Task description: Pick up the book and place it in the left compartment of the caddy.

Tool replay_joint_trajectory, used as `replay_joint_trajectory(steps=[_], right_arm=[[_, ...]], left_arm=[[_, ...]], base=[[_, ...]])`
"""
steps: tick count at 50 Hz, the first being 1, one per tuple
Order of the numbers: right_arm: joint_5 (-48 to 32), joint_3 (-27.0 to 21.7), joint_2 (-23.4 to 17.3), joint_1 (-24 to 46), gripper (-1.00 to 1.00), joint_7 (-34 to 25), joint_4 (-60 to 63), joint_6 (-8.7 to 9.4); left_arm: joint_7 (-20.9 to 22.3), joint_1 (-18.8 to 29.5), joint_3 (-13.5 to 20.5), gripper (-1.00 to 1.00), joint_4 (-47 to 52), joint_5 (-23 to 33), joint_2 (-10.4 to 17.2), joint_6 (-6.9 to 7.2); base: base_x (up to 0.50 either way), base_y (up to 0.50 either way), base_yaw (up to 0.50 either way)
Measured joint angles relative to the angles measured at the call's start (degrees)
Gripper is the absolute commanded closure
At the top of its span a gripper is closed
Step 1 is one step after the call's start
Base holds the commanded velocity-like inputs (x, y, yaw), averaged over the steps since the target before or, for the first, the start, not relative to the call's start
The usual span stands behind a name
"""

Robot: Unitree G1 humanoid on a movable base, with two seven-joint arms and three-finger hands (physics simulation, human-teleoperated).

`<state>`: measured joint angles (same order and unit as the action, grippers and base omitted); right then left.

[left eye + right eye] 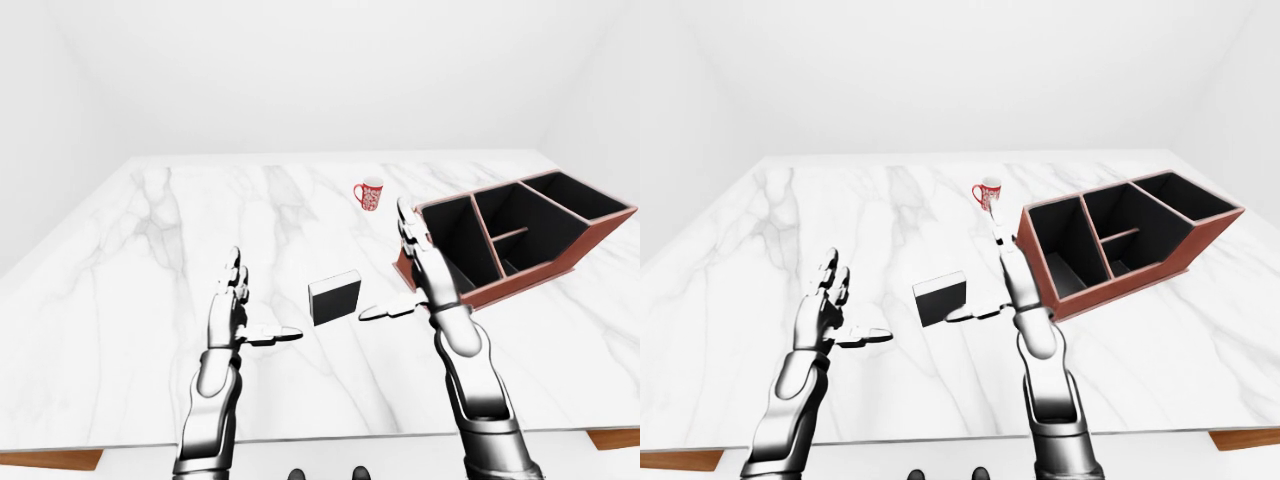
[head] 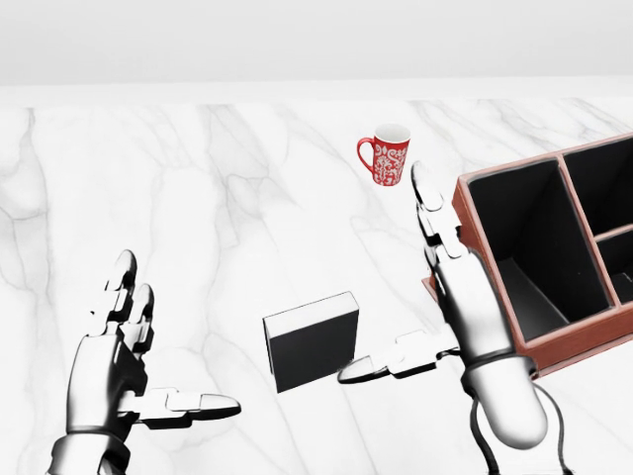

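Note:
The book (image 2: 312, 341), a dark block with a white top, lies on the white marble table (image 2: 198, 198) near the middle of the head view. The red-brown caddy (image 2: 579, 348) with a black inside stands to its right; its left compartment (image 2: 524, 257) is the nearest to the book. My right hand (image 2: 401, 287) is open, between the book and the caddy, with its thumb stretched toward the book's right side, seemingly just short of it. My left hand (image 2: 168, 341) is open and empty, to the left of the book and apart from it.
A red mug with a white pattern (image 2: 388, 156) stands above the book and left of the caddy's far corner. The table's near edge (image 1: 320, 438) runs along the bottom of the left-eye view. White walls stand behind the table.

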<state>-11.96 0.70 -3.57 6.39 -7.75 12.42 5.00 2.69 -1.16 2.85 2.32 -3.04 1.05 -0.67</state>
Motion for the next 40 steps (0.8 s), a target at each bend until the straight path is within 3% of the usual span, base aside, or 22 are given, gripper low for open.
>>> replay_joint_trajectory(steps=[10, 29, 40], right_arm=[[-13.61, 2.80, -0.60, 10.04, -1.00, -8.37, -4.76, 0.00], [-43.26, 6.76, 2.37, 30.13, -1.00, -27.19, -28.71, 0.00], [-54.31, 7.35, 5.07, 40.73, -1.00, -31.67, -47.74, 0.00]], left_arm=[[-0.16, -0.35, 0.29, -1.00, 0.86, -0.32, 0.01, -0.58], [0.42, -0.63, 0.58, -1.00, 2.25, -1.56, 0.05, -0.34], [1.07, -1.09, 0.64, -1.00, 3.53, -2.35, 0.02, 0.30]], base=[[0.00, 0.00, 0.00], [0.00, 0.00, 0.00], [0.00, 0.00, 0.00]])
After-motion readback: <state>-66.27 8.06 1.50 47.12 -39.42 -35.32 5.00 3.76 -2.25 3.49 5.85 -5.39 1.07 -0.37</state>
